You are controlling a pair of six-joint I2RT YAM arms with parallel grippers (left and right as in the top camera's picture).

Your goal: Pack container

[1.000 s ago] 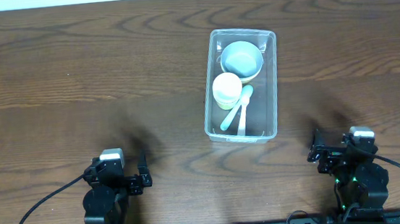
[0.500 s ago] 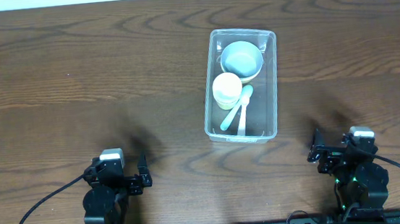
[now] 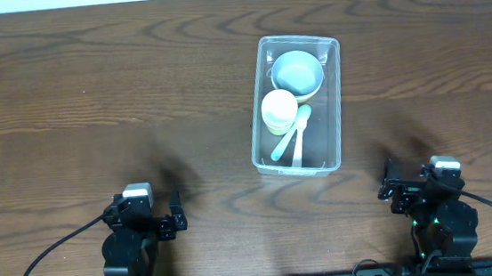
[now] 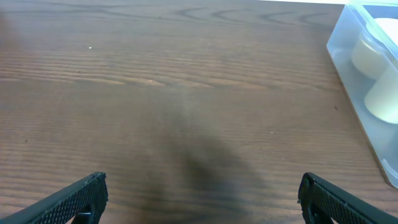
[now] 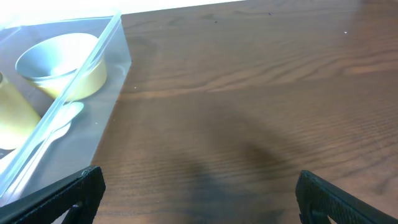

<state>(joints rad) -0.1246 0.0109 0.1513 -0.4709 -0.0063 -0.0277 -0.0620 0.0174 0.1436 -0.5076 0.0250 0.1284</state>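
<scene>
Left wrist camera: my left gripper (image 4: 202,198) is spread wide, its two black fingertips at the bottom corners of the view, with only the dark brown wooden table (image 4: 155,87) between them. The large clear plastic rectangular container (image 4: 352,73) sits off to the right, well apart from my fingers. Pale shapes show through its wall, too blurred to tell apart.

Right wrist camera: my right gripper (image 5: 199,194) is also wide apart and holds nothing. The container lies ahead and to the left, apart from the fingers. Through its clear wall I see a pale blue round bowl (image 5: 61,61), a cream-coloured cup (image 5: 11,106) at the edge of the view, and light plastic spoons (image 5: 65,114) lying on the floor of the tub.

Overhead camera: both my arms sit at the near edge of the table, one at each side. The container stands farther out between them, right of centre, its long side running away from me. Inside it the bowl is at the far end, and the cup is just nearer, by the left wall. The spoons, one mint green and one white, lie slanted side by side in the near half
</scene>
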